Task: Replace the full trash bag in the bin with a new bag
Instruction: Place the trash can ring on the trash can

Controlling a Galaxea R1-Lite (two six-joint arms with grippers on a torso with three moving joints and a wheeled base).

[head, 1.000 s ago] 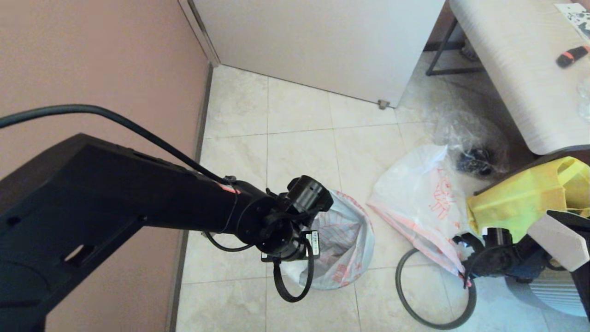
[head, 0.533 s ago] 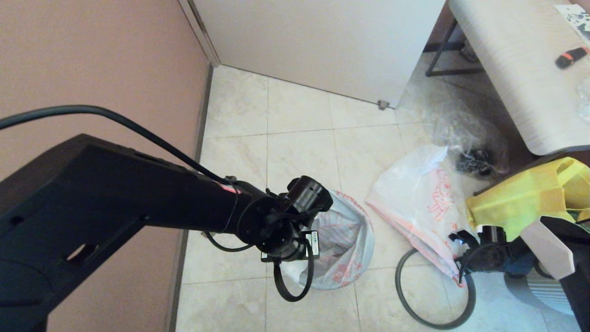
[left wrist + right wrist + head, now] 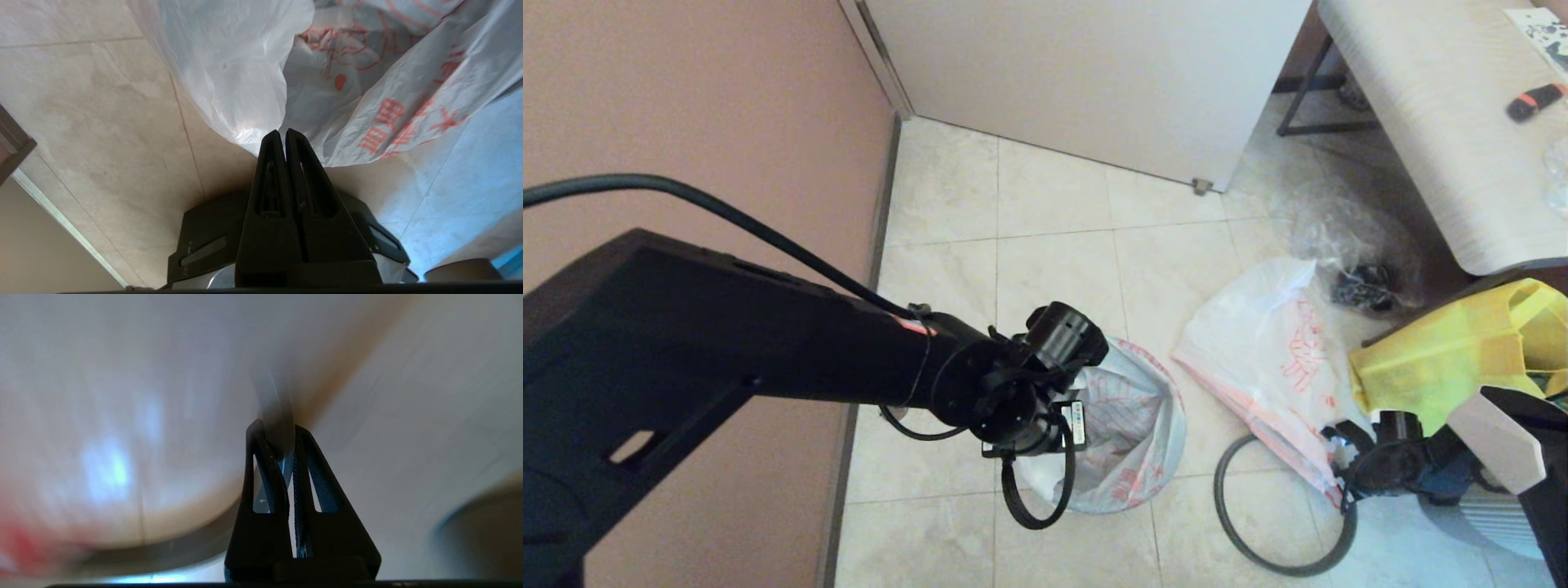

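At the bin's near edge, left gripper (image 3: 284,134) clamped on the bag rim (image 3: 249,139); right gripper (image 3: 274,428) pinching the hoop (image 3: 1241,531).

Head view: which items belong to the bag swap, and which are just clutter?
Job:
full trash bag, pinched by left gripper
new bag, flat on floor
hoop, held by right gripper

Clutter:
clear bag
yellow bag
table

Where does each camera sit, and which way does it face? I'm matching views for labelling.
Head: up high, looking down at the floor; both arms show.
Left wrist: behind the left gripper, pinching the bag.
Right wrist: behind the right gripper, clamping the hoop.
Head and left wrist share the bag.
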